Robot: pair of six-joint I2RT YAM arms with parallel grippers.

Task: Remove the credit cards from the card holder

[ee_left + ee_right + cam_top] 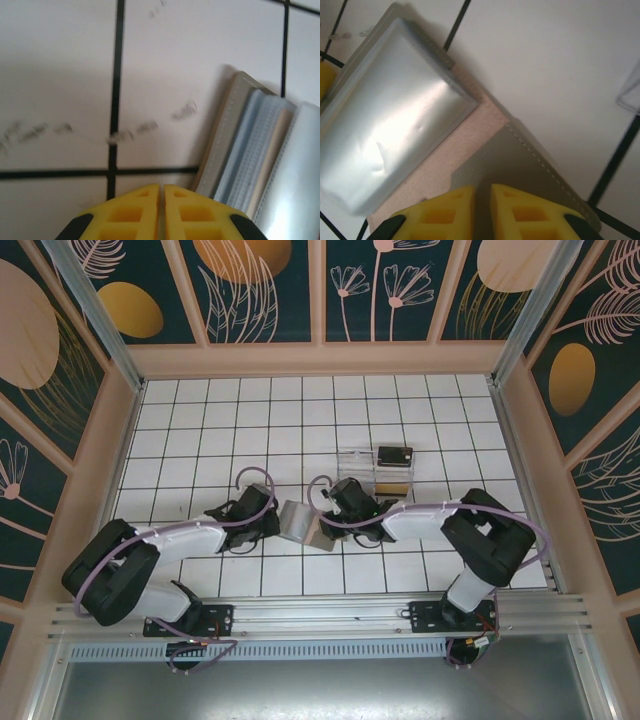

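The card holder (298, 522) lies on the tiled surface (200, 420), a little below the centre of the top view, between the two arms. The left jaws are together and hold nothing, just beside its left edge. The right jaws are slightly open over its grey cover at the right edge. A dark card (395, 455) and a tan card (393, 481) sit at the clear tray (352, 462), to the upper right of the holder.
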